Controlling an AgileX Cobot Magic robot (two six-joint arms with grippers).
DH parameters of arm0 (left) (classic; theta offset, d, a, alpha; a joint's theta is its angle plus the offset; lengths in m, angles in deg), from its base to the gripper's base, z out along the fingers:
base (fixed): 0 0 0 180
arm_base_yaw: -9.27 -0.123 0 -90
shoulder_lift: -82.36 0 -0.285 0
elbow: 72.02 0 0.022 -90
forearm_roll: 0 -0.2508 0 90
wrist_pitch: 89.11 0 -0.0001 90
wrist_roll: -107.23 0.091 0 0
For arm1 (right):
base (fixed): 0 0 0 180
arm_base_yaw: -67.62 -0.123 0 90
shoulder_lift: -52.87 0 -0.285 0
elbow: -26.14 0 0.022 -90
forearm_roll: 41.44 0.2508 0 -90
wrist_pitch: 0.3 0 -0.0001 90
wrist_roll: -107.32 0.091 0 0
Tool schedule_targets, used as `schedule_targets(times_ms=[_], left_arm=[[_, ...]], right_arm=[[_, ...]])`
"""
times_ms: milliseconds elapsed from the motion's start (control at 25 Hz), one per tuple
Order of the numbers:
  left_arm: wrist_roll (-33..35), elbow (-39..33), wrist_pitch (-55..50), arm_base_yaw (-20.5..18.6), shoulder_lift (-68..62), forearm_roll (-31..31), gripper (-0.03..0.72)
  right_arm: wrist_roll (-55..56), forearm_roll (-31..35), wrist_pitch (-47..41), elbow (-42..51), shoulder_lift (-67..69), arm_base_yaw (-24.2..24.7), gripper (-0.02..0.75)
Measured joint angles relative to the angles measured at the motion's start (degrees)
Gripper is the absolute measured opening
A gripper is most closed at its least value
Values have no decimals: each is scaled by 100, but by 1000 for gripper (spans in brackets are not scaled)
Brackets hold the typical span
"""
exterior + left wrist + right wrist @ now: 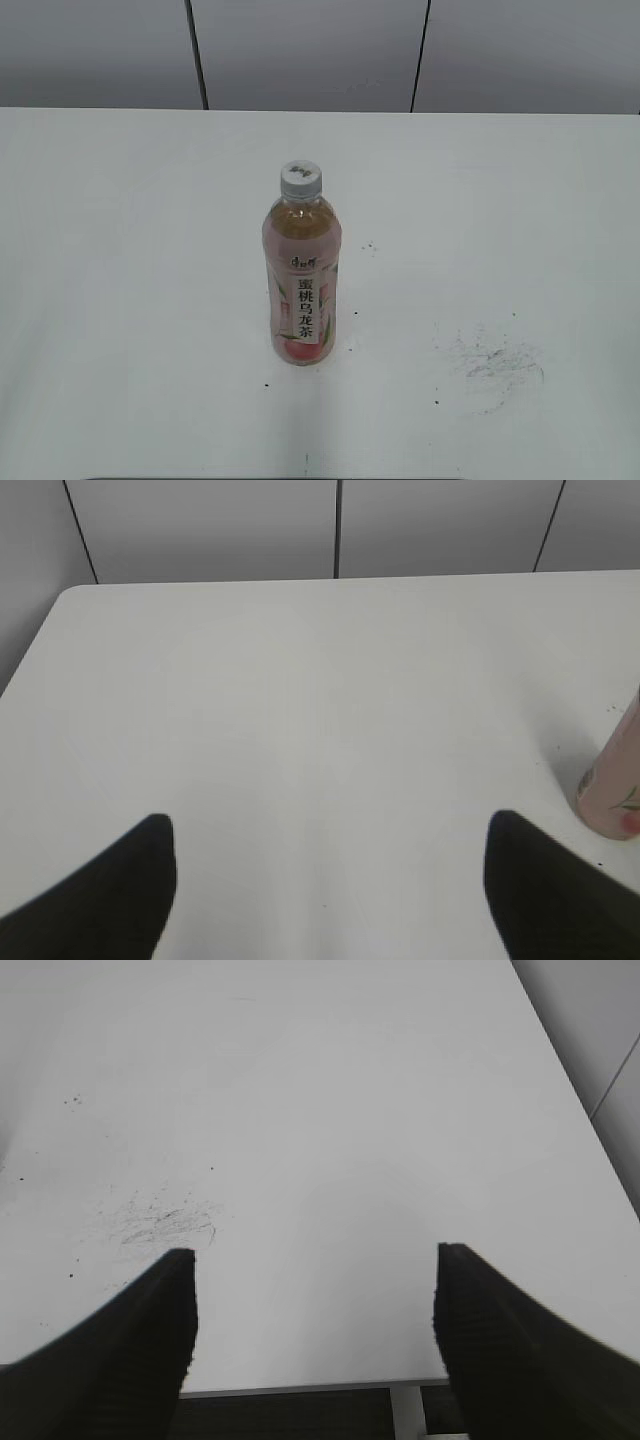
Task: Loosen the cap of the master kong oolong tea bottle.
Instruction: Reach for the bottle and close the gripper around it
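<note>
In the exterior view the master kong oolong tea bottle [303,280] stands upright near the middle of the white counter [120,300], its pink label turned to the camera with a white vertical strip of black characters running down the front and a peach picture near the base. The cap [300,178] — grey-white, ribbed on its side, with a small dark mark on top — sits on the neck, and amber tea shows through the clear shoulder just under it. To the right of the bottle, well apart from it, a patch of grey scuff marks [495,365] smears the counter, and a few small dark specks lie scattered between and around them. Behind the far edge of the counter is a grey panelled wall [310,50] with dark seams. Neither arm shows in this view. In the left wrist view the left tool [330,880] hangs over bare counter with its two dark fingers [120,890] spread wide apart and nothing between them; only the lower part of the bottle shows, at the right edge of the picture, clear of the right-hand finger. In the right wrist view the right tool [315,1330] also stands spread wide and empty — its dark ribbed fingers [130,1350] frame bare counter near the front edge, with the scuff marks just beyond the left-hand finger and no bottle in sight.
</note>
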Motion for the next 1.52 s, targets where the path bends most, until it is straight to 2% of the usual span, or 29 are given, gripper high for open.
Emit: schedule_targets(times_ms=[1080,1200,1520], left_arm=[[0,0,0,0,0,20,563],[0,25,106,0,-33,54,543],[0,76,2681,0,-891,283,447]], right_arm=[[0,0,0,0,0,0,555],[0,0,0,0,0,0,555],[0,0,0,0,0,0,555]])
